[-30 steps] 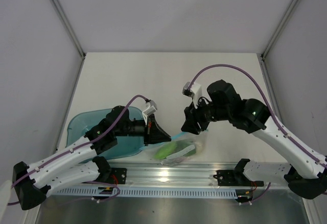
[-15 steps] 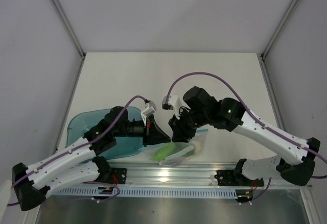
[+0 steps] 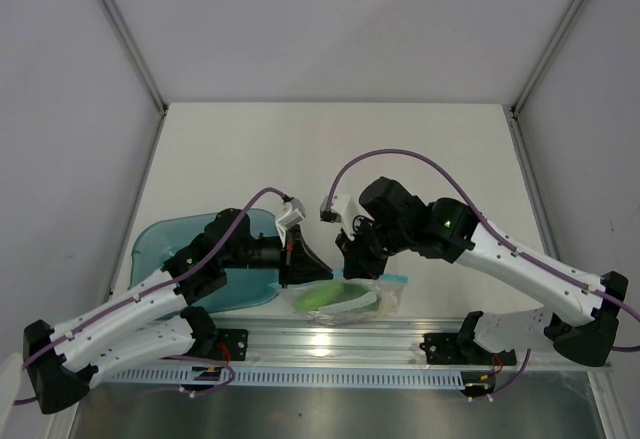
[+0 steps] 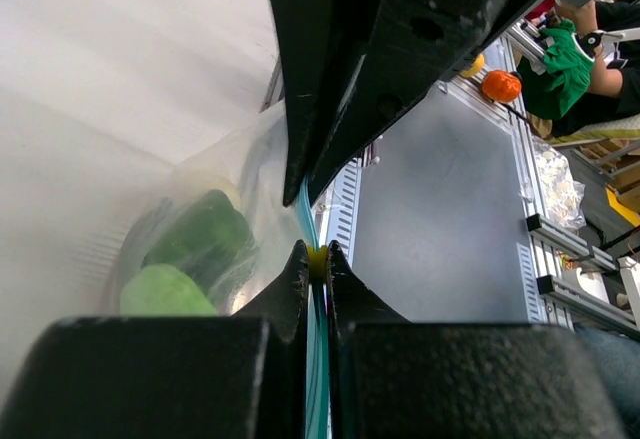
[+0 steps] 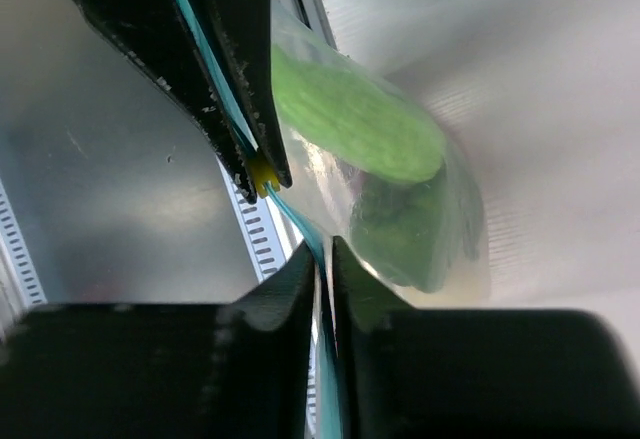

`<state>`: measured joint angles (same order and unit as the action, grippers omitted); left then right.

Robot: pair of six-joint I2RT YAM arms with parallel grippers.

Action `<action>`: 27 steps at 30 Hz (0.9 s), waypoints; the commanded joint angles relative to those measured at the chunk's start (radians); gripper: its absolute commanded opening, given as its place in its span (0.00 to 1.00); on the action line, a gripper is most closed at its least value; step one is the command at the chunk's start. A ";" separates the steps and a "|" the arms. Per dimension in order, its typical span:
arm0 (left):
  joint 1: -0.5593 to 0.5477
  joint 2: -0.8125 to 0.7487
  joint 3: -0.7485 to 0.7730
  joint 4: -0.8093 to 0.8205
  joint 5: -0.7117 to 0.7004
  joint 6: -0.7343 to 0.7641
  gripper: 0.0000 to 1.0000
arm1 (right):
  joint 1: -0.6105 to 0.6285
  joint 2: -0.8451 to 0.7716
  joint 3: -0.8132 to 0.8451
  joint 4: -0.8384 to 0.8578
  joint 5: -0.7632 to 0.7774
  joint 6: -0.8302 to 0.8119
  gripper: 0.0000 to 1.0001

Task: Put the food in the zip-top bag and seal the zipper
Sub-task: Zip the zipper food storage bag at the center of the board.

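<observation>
Right gripper point(image 3: 352, 259) swung in from mid-table and dropped to the mouth of the bag point(image 3: 352, 297), now just beside the left gripper point(image 3: 316, 272). Both are pinched tight on the zipper point(image 4: 308, 221), tips nearly touching along the strip. Bag hangs from both grippers above the near edge of the table point(image 3: 300, 149), with green food point(image 5: 350, 114) inside. Tray point(image 3: 160, 244) sits left of it under the left arm. Open tabletop runs beyond both grippers to the back wall.

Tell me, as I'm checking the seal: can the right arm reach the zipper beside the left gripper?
Likely yes: the right gripper is shut on the zipper, with only bare strip up to the left gripper.
</observation>
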<state>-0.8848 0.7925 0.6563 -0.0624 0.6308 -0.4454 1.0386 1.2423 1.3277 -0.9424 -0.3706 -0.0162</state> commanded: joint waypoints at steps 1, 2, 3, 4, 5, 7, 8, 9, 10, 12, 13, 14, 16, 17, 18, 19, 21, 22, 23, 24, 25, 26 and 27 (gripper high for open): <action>0.001 -0.024 0.028 0.019 0.004 -0.004 0.01 | 0.005 -0.043 0.001 0.037 0.059 0.012 0.05; 0.001 -0.026 0.026 0.016 -0.003 -0.004 0.01 | 0.003 -0.050 0.001 0.037 0.071 0.012 0.01; 0.001 -0.032 0.029 0.013 -0.005 -0.004 0.01 | 0.005 -0.055 -0.001 0.037 0.084 0.012 0.00; 0.001 -0.035 0.023 0.013 -0.009 -0.004 0.01 | 0.005 -0.060 -0.001 0.037 0.114 0.024 0.00; 0.001 -0.041 0.019 0.007 -0.022 -0.006 0.01 | 0.005 -0.064 -0.002 0.034 0.133 0.038 0.00; 0.001 -0.056 0.016 0.001 -0.037 -0.004 0.01 | 0.005 -0.084 -0.012 0.031 0.179 0.055 0.00; 0.001 -0.061 0.014 -0.007 -0.052 -0.001 0.01 | 0.003 -0.092 -0.018 0.031 0.196 0.061 0.00; 0.001 -0.073 0.009 -0.011 -0.062 0.001 0.01 | 0.003 -0.110 -0.030 0.033 0.211 0.076 0.00; 0.001 -0.081 0.012 -0.020 -0.074 0.002 0.01 | 0.003 -0.121 -0.036 0.033 0.231 0.082 0.00; 0.001 -0.104 0.003 -0.042 -0.115 0.008 0.01 | 0.001 -0.150 -0.056 0.030 0.239 0.096 0.00; 0.001 -0.113 0.000 -0.048 -0.132 0.010 0.01 | 0.000 -0.158 -0.062 0.030 0.239 0.099 0.00; 0.001 -0.124 -0.003 -0.054 -0.149 0.008 0.01 | 0.000 -0.167 -0.071 0.027 0.237 0.102 0.00; 0.000 -0.154 -0.011 -0.069 -0.195 0.008 0.01 | 0.000 -0.193 -0.097 0.027 0.234 0.108 0.00; 0.001 -0.163 -0.015 -0.074 -0.207 0.008 0.01 | 0.001 -0.202 -0.105 0.027 0.236 0.111 0.00; 0.001 -0.176 -0.017 -0.079 -0.232 0.008 0.01 | 0.000 -0.213 -0.114 0.025 0.237 0.114 0.00; 0.001 -0.197 -0.021 -0.088 -0.244 0.008 0.01 | 0.000 -0.231 -0.131 0.028 0.236 0.119 0.00; 0.001 -0.217 -0.026 -0.097 -0.264 0.005 0.01 | 0.000 -0.248 -0.142 0.028 0.236 0.127 0.00; 0.001 -0.226 -0.027 -0.106 -0.282 0.004 0.00 | 0.000 -0.263 -0.151 0.028 0.234 0.133 0.00; 0.001 -0.239 -0.030 -0.108 -0.292 0.002 0.01 | 0.000 -0.270 -0.154 0.030 0.234 0.137 0.00; 0.001 -0.243 -0.032 -0.109 -0.298 0.001 0.01 | 0.000 -0.276 -0.160 0.033 0.239 0.142 0.00; 0.001 -0.246 -0.035 -0.114 -0.304 0.002 0.00 | 0.000 -0.283 -0.165 0.037 0.242 0.145 0.00; 0.001 -0.254 -0.037 -0.116 -0.310 -0.001 0.01 | 0.000 -0.294 -0.176 0.040 0.243 0.151 0.00; 0.001 -0.256 -0.037 -0.117 -0.319 -0.004 0.01 | 0.001 -0.296 -0.180 0.040 0.252 0.157 0.00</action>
<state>-0.8860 0.5610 0.6224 -0.1612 0.3782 -0.4446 1.0470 0.9840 1.1656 -0.8539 -0.1822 0.1177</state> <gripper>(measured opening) 0.025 0.009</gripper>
